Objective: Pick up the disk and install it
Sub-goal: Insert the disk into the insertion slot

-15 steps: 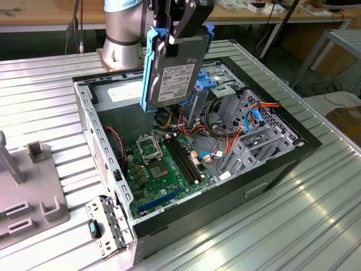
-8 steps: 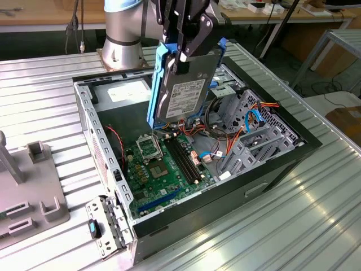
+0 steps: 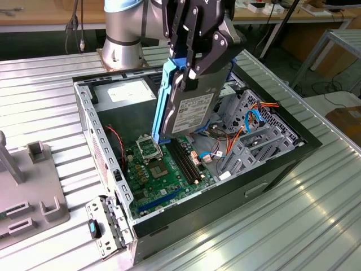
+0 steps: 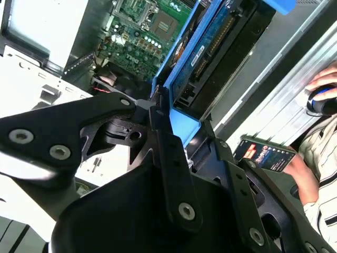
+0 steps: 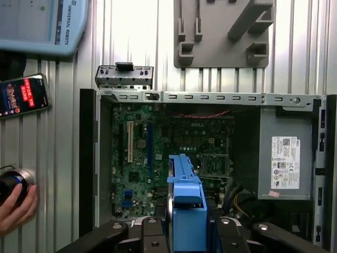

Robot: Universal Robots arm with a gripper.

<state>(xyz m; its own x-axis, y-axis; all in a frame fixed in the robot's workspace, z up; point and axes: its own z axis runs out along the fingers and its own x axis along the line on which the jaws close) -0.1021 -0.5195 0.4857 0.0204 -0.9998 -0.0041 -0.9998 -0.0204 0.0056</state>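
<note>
gripper [image 3: 190, 70] is clamped on the disk [image 3: 189, 110], jaws closed on its upper end. The disk hangs on edge, near vertical with a slight tilt, over the open computer case [image 3: 282, 164]. Its lower end is above the motherboard [image 3: 163, 172], around the middle of the case. I can't tell the gap to the board.

Arm pose: the robot base [image 3: 121, 45] sits on the table [image 3: 316, 226] just past the case's power-supply end. The wrist is above the case, pointing down into it.

The exterior view gives the disk's labelled face and the blue rail along its edge. It also gives the drive cage [image 3: 251, 144] inside the case, beside the disk, with blue and orange cables [image 3: 254, 116] on it.

The first wrist view looks straight down into the case, with the disk edge-on as a blue strip. It adds:
- power supply [image 5: 281, 158] at one end of the case
- grey fixture [image 5: 226, 31] just outside the case's long wall
- teach pendant [image 5: 42, 26], phone [image 5: 23, 97] and a person's hand [image 5: 16, 211] on a dark knob [image 5: 9, 182], all past the case's end opposite the power supply

The second wrist view gives the gripper's black linkage close up and the disk's circuit-board face with its connector end.
</note>
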